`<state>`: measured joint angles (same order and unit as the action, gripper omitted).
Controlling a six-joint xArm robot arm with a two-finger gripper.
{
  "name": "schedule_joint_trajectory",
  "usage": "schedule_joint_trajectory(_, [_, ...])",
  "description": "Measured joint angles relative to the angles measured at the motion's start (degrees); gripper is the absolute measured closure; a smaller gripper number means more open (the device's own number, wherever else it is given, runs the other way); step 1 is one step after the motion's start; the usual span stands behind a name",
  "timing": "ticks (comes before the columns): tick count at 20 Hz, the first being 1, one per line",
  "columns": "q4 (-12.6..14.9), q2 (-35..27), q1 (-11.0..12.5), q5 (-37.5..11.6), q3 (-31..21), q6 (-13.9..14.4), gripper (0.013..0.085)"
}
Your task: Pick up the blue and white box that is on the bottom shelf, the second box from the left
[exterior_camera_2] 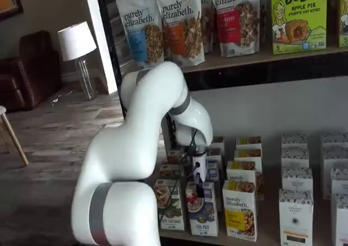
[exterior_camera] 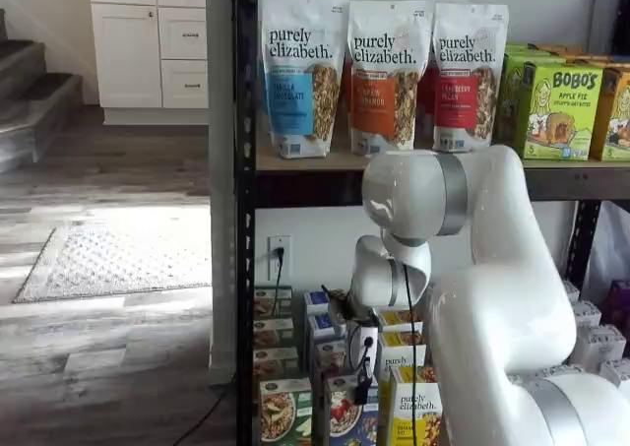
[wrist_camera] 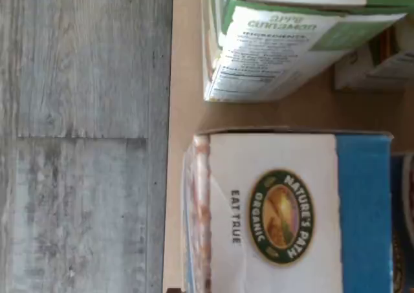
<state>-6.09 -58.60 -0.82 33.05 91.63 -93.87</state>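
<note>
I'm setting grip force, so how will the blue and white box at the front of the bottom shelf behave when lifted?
The blue and white box looks like thin cardboard, so probably stiff but crushable. Small, likely light. It stands upright, close beside a green carton, so it may tip or rub on lifting.

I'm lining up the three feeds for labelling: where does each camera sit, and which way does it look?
Wrist view: on the wrist, looking down on the blue and white box; no hand shows.
Shelf view: in front, facing the bottom shelf; arm and hand.
Shelf view: in front, off to one side; arm and hand.
All share the blue and white box.
</note>
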Motion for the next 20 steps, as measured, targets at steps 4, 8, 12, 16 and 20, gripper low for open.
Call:
schedule_joint_trajectory(4, [1.83,-0.99,-0.15,1.69,1.55,1.72,0.013])
schedule_joint_trajectory(8, [2.81,-1.88,-0.42,2.81,2.66,2.82,0.013])
schedule_joint_trajectory(12, [3.4,-2.43,-0.62,2.98,3.05,3.51,0.013])
schedule_joint_trajectory(16, [2.77,-2.7,-0.65,3.11,3.25,3.0,0.013])
schedule_joint_trajectory(20, [2.38,-2.66,-0.53,3.19,3.15,2.58,0.025])
